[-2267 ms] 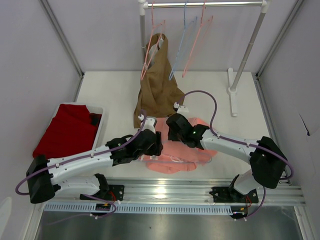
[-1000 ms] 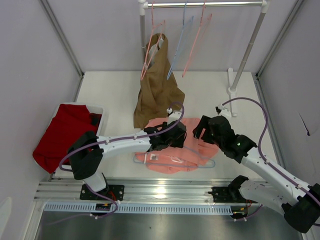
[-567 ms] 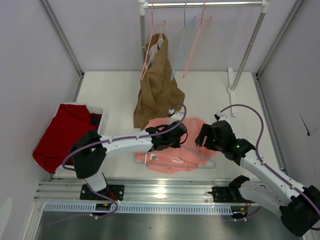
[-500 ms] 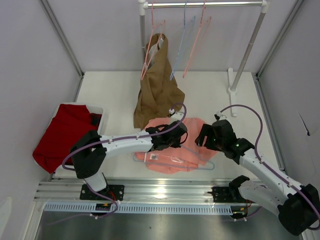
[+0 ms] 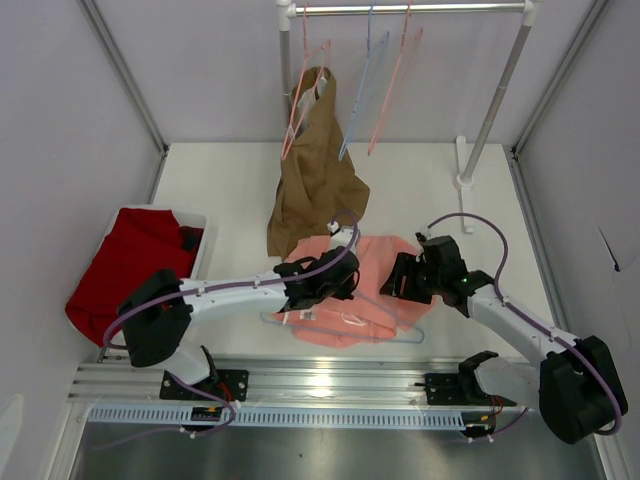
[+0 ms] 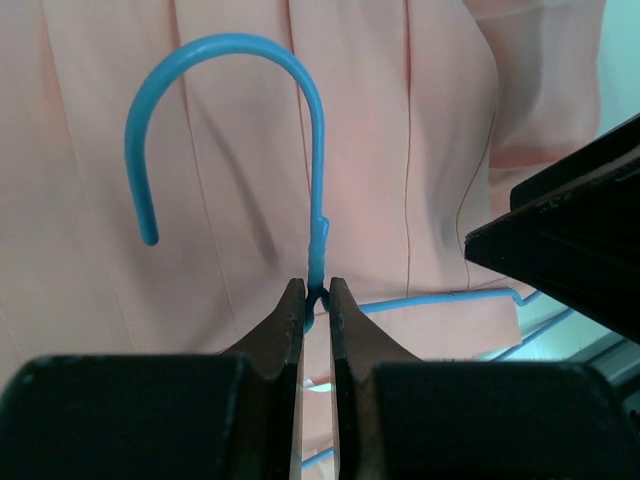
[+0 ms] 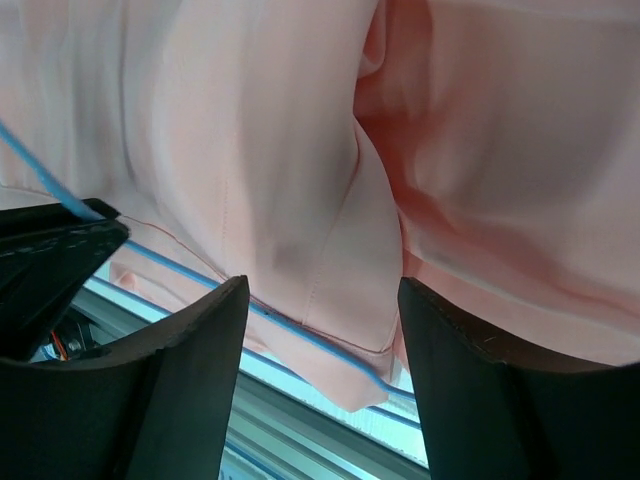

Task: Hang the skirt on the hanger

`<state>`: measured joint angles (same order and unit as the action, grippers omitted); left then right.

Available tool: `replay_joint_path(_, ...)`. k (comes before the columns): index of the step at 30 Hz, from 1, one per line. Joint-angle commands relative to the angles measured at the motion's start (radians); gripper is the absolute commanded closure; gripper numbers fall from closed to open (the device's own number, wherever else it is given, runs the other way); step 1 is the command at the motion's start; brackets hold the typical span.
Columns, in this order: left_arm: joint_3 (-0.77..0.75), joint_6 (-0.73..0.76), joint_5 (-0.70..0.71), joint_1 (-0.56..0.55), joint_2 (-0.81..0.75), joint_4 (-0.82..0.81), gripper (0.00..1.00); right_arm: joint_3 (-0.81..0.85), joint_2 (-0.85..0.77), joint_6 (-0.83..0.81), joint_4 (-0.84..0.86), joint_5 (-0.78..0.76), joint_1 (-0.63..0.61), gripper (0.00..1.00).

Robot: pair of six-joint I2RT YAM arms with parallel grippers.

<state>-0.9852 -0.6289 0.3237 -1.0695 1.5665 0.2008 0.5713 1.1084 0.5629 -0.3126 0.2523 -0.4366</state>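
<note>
The salmon-pink skirt [image 5: 378, 262] lies crumpled on the table near the front. The pale-blue hanger [image 5: 404, 339] lies across it, and its hook [image 6: 228, 44] curves over the pleated skirt [image 6: 230, 180] in the left wrist view. My left gripper [image 5: 336, 284] [image 6: 317, 292] is shut on the hanger's neck just under the hook. My right gripper [image 5: 401, 277] [image 7: 322, 300] is open over the skirt's [image 7: 300, 150] right edge. A fold of fabric and a stretch of the hanger's wire [image 7: 300, 339] lie between its fingers, not gripped.
A brown garment [image 5: 315, 180] hangs from the rack rail [image 5: 410, 8] on a pink hanger [image 5: 300, 100], beside another pink [image 5: 395, 85] and a blue hanger [image 5: 360, 90]. The rack's post [image 5: 495, 100] stands at back right. A white bin [image 5: 200, 240] with dark red cloth [image 5: 135, 265] sits left.
My left gripper has shut on the hanger's neck and pulled back slightly leftward. The right arm has swung left and down onto the skirt's right edge, its jaws somewhat narrower.
</note>
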Motion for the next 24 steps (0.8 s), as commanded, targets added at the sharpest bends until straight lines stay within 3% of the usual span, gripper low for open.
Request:
replay_joint_path(1,0.052,0.037,-0.003,0.006,-0.088,-0.084,1.00,-0.010,0.013,-0.015,0.020,0.038,0.004,0.35)
replay_joint_path(7,0.105,0.038,-0.005,0.006,-0.144,-0.149,1.00,-0.045,0.031,-0.017,0.030,0.039,0.002,0.40)
replay_joint_path(10,0.129,0.037,0.000,0.008,-0.170,-0.173,1.00,-0.054,0.053,-0.003,0.075,0.047,0.004,0.48)
replay_joint_path(14,0.157,0.037,0.020,0.009,-0.203,-0.182,1.00,-0.047,0.093,0.008,0.087,0.035,0.013,0.80)
replay_joint_path(17,0.181,0.032,0.032,0.016,-0.227,-0.192,1.00,-0.033,0.085,0.012,0.069,-0.004,0.035,0.93)
replay_joint_path(20,0.206,0.018,0.044,0.026,-0.243,-0.195,1.00,0.001,0.064,0.003,0.018,-0.045,0.061,1.00)
replay_joint_path(24,0.253,-0.006,0.051,0.046,-0.278,-0.253,1.00,0.048,0.054,-0.030,-0.057,-0.128,0.090,1.00)
